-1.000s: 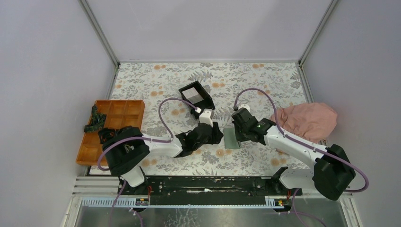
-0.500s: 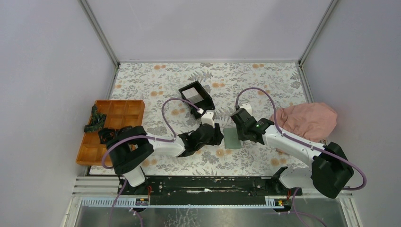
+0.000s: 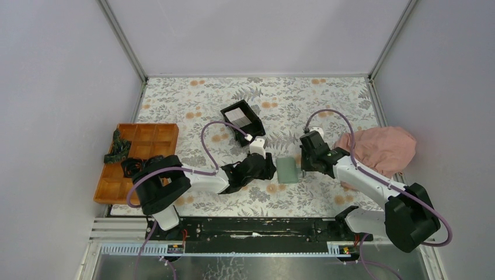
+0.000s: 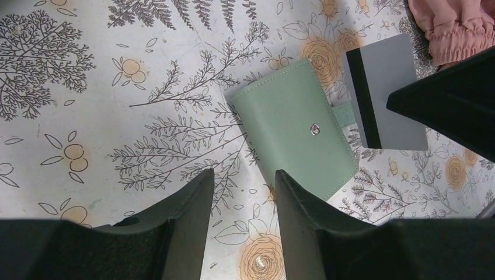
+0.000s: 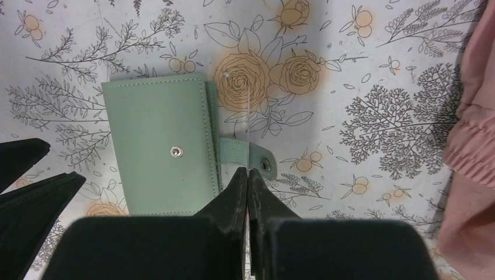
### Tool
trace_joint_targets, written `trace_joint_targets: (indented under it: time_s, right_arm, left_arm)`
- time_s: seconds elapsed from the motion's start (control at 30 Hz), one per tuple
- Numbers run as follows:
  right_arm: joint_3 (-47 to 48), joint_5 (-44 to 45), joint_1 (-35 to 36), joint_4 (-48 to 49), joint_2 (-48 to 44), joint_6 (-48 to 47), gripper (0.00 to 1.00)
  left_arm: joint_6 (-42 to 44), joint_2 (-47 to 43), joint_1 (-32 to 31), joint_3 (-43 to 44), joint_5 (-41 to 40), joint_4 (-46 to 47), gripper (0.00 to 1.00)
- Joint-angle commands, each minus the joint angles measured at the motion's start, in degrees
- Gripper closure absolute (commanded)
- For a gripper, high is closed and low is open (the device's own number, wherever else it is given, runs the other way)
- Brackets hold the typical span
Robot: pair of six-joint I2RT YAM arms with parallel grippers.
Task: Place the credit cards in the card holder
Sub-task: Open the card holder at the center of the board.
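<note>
Card holder (image 4: pixel 295 128): I see it closed on the flowered table (image 4: pixel 87 116), sage-green, stitched edges, snap stud.
Credit card (image 4: pixel 392 67): pale grey, black stripe, held on edge over the holder's tab.
Right gripper (image 5: pixel 248 173): clamped on that card.
Left gripper (image 4: pixel 242 195): fingers spread, empty, by the holder's opposite edge.

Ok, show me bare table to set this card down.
Bare: the far strip of table behind the black box, and the near strip before the card holder. Crowded: the middle, where left gripper and right gripper, pinching a credit card, flank it.
</note>
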Motion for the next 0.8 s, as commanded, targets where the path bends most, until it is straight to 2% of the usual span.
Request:
trace_joint_targets:
  time_s: [0.0,0.27,0.77]
  right_arm:
    - [-2.8,-8.2,-3.6,5.9,-1.8,0.4,1.0]
    - [-6.2,-17.6,-8.8,11.5,-3.6,2.3,1.0]
    - [-9.3,-26.7,-16.0,14.7,-5.5,3.0,1.0]
  left_arm:
    - [1.0,1.0,-0.4,1.2,-1.5,-0.4,0.51]
    - [1.4,0.9,-0.5,1.1,-1.7,-0.9,0.51]
    - [1.5,1.4,-0.5,1.1,-1.5,-1.2,0.53]
